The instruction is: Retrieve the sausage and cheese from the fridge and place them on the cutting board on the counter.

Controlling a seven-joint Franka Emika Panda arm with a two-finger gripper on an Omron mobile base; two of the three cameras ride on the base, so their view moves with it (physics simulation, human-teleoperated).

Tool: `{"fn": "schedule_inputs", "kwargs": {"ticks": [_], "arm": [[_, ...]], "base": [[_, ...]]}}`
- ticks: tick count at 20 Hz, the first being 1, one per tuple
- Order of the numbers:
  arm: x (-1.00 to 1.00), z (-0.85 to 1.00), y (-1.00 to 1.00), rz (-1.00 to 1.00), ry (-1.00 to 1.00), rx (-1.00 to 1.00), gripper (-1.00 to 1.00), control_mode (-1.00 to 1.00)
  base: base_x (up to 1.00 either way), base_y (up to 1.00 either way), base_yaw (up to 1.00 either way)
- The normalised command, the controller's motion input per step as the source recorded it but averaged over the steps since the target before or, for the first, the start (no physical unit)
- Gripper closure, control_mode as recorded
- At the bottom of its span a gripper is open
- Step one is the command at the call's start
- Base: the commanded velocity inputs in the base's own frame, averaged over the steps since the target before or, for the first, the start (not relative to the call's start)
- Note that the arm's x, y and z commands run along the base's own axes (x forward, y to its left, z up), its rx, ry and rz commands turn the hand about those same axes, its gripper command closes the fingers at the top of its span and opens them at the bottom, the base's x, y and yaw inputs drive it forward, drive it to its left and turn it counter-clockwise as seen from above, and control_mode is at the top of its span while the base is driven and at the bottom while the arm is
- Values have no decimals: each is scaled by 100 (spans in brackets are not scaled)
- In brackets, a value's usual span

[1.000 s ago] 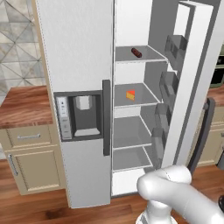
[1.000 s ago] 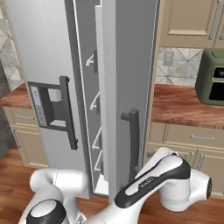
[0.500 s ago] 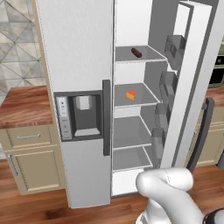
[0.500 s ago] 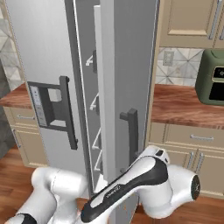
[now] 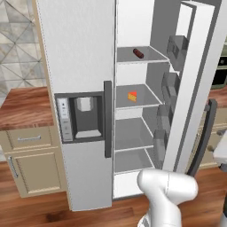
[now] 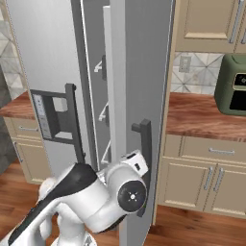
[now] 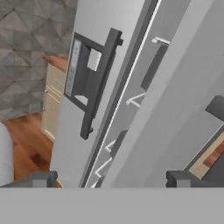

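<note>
sausage (image 5: 138,53): lying on the upper fridge (image 5: 80,66) shelf; likely light, firm, rolling; pinching across its middle.
cheese (image 5: 132,96): wedge, gripping flat sides.
claw (image 7: 111,178): standing wide apart, holding nothing.

fridge (image 5: 84,53) light grey | sausage (image 5: 138,53) dark reddish-brown | cheese (image 5: 132,96) yellow-orange

the arm (image 6: 91,197) is glossy white with smooth, rounded, tube-like links. a dark grey band runs along one link, and a joint ends in a round dark cap with a small pale dot at its centre, topped by a small white block. from the left base camera the near link (image 5: 166,195) reads as a plain white rounded cylinder. the fingers (image 7: 41,179) are small, dark grey and blocky.
</note>
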Motion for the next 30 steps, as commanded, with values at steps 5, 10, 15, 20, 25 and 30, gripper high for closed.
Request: {"fn": "schedule_inputs", "kwargs": {"ticks": [5, 10, 15, 20, 25, 30], "arm": [[-4, 100, 56, -33, 5, -4, -100, -100], [0, 100, 46, -32, 30, -4, -100, -100], [3, 45, 53, -36, 24, -15, -100, -100], [45, -1, 32, -23, 5, -14, -100, -100], [43, 8, 14, -3, 5, -7, -100, -100], [50, 28, 13, -4, 4, -4, -100, -100]], "base": [[0, 0, 0], [0, 0, 0], [0, 0, 0], [0, 0, 0], [0, 0, 0], [0, 0, 0]]}}
